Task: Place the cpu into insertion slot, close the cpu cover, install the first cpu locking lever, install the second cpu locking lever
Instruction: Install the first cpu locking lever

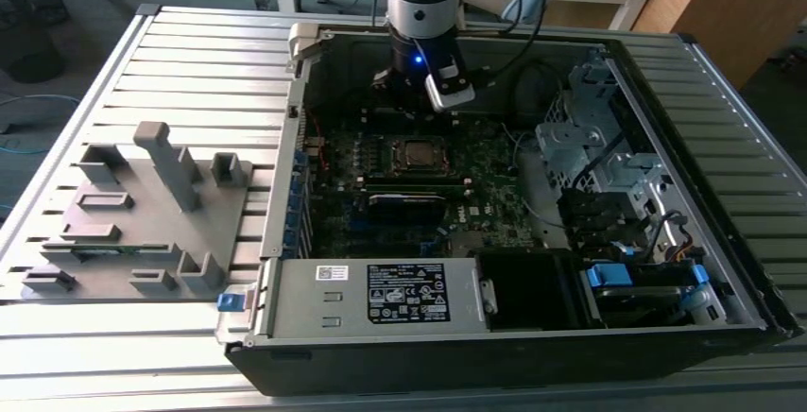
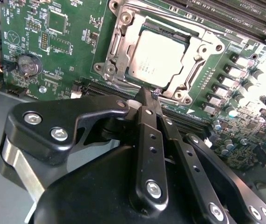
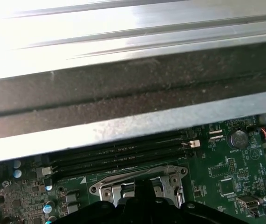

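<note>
The cpu [image 2: 158, 58] lies flat in the insertion slot [image 2: 105, 69] on the green motherboard; its silver top shows through the cut-out. The cpu cover [image 2: 197, 44] lies down around it as a silver frame. My gripper [image 2: 149, 93] is shut, its two black fingers pressed together, and their tips hover at the edge of the socket frame nearest the camera. I cannot tell whether the thin locking levers along the frame are latched. In the exterior view the gripper [image 1: 410, 91] hangs inside the open computer case just behind the cpu [image 1: 415, 153]. In the first wrist view the gripper [image 3: 144, 191] sits over the cover [image 3: 105, 189].
A grey fixture with upright pegs [image 1: 139, 214] stands on the slatted table at the exterior view's left. The power supply [image 1: 378, 294] is at the case front and the drive cage [image 1: 592, 147] on the right. The case wall [image 3: 123, 93] rises close behind the memory slots [image 3: 119, 154].
</note>
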{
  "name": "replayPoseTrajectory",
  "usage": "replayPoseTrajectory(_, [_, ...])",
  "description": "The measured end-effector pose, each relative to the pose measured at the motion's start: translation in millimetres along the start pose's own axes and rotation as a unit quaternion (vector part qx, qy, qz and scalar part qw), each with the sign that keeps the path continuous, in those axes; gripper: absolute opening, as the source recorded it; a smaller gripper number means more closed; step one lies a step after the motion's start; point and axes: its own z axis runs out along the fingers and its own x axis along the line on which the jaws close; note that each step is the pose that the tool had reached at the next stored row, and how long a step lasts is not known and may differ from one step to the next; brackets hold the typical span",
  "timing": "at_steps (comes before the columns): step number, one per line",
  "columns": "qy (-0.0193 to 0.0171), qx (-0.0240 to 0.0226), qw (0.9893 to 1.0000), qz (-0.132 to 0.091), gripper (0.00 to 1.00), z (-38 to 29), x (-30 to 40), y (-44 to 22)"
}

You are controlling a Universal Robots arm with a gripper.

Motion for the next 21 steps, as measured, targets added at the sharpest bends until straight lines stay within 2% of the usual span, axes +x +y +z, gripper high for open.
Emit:
replayPoseTrajectory(7, [0.0,0.0,1.0,0.0,0.1,-1.6,-0.1,0.1])
replayPoseTrajectory(8, [0.0011,0.0002,1.0,0.0,0.1,-1.5,-0.2,0.2])
replayPoseTrajectory(9, [0.005,0.001,1.0,0.0,0.1,-1.5,-0.2,0.1])
replayPoseTrajectory(13, [0.03,0.0068,0.9995,0.002,0.1,-0.6,-0.3,0.1])
replayPoseTrajectory(14, [0.0335,0.0077,0.9994,0.002,0.1,-0.6,-0.3,0.1])
replayPoseTrajectory(19, [0.0361,0.0083,0.9993,0.002,0.1,-0.5,-0.4,0.1])
replayPoseTrajectory(21, [0.0361,0.0082,0.9993,0.002,0.1,-0.1,-3.0,0.6])
